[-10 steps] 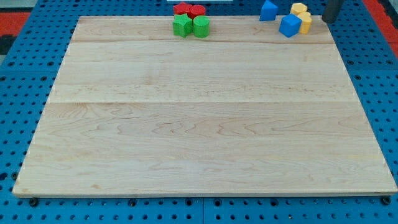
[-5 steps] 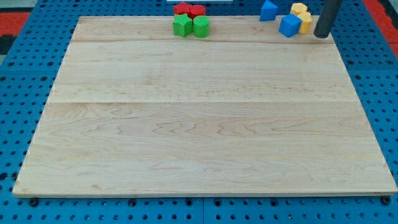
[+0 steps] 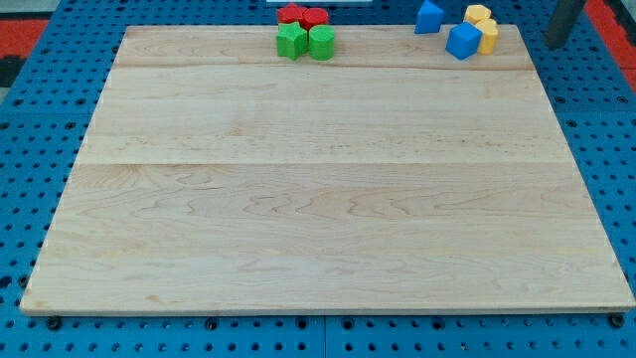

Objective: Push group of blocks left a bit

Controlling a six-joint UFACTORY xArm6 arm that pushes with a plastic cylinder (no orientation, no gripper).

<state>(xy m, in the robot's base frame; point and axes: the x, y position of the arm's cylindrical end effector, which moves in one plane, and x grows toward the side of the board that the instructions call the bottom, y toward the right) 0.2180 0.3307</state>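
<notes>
At the view's top right stand a blue cube [image 3: 463,41], a yellow block [image 3: 487,36] touching its right side, a second yellow block [image 3: 478,14] just above, and a blue triangular block [image 3: 429,17] apart to the left. At top centre sit a red star-shaped block [image 3: 291,14], a red block [image 3: 315,17], a green star-shaped block [image 3: 291,41] and a green cylinder-like block [image 3: 321,42], packed together. My tip [image 3: 556,43] is off the board's right edge, well right of the yellow blocks and touching none.
The wooden board [image 3: 328,179] lies on a blue pegboard [image 3: 606,159]. A red area shows at the top left corner [image 3: 25,40] and at the top right [image 3: 611,20].
My tip has moved right, from beside the yellow block at the board's top right corner to past the board's edge. No block has moved.
</notes>
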